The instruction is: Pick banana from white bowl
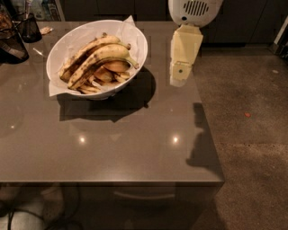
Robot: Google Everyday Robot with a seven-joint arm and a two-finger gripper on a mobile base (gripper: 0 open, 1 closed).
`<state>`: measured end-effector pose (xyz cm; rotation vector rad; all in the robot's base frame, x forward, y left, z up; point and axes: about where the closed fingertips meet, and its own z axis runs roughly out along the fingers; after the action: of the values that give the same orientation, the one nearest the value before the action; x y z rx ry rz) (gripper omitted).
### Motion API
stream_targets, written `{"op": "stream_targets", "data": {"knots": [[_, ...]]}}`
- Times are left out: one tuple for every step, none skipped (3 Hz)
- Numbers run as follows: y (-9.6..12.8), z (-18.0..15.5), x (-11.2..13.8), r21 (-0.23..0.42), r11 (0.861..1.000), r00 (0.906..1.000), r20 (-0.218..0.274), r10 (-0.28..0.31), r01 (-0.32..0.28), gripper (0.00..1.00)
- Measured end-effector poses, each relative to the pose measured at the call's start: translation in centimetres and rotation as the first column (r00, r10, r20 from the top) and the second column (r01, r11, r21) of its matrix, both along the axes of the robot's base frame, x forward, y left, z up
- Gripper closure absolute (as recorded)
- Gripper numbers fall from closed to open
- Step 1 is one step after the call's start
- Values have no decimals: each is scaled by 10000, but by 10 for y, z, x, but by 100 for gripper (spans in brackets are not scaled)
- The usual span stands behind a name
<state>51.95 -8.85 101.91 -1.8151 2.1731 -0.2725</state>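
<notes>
Where the grey-brown table (112, 148) stretches toward its far end, the white bowl (57, 47) stands on the left half, wide and glossy. It is lined with white paper (131, 26), and 1 corner of the paper pokes above the back rim. On top of the heap inside lies the banana (102, 55), long, curved and yellow with brown specks. It runs from lower left to upper right, with its dark-tipped stem reaching toward the bowl's right rim. Just behind it, and touching it, lies a darker spotted banana (87, 47), and under both sit small stubby orange-yellow pieces (111, 67). The gripper (178, 76) hangs to the right of the bowl, apart from both the bowl and the banana, and is seen against the table's right side close to its edge. It shows as a pale cream block pointing downward beneath a rounded white arm housing (195, 10) with a vented face. Whether the gripper is spread or closed cannot be told. The bowl casts a dark shadow (117, 101) on the table in front of it and to its right. The arm's shadow (203, 143) falls across the table's right edge nearer the camera. Dark objects (15, 38) stand at the far left corner. To the right lies speckled floor (252, 179), with 1 small red fleck (247, 115) on it.
</notes>
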Motion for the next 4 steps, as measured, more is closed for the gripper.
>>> {"op": "stream_targets", "data": {"knots": [[28, 11, 10, 625, 9971, 9990, 99, 427, -432, 0], [65, 21, 25, 900, 9926, 9967, 127, 803, -811, 0], [101, 23, 34, 1012, 9898, 9950, 80, 1000, -1003, 5], [127, 18, 42, 1161, 9891, 9956, -125, 926, -905, 18]]}}
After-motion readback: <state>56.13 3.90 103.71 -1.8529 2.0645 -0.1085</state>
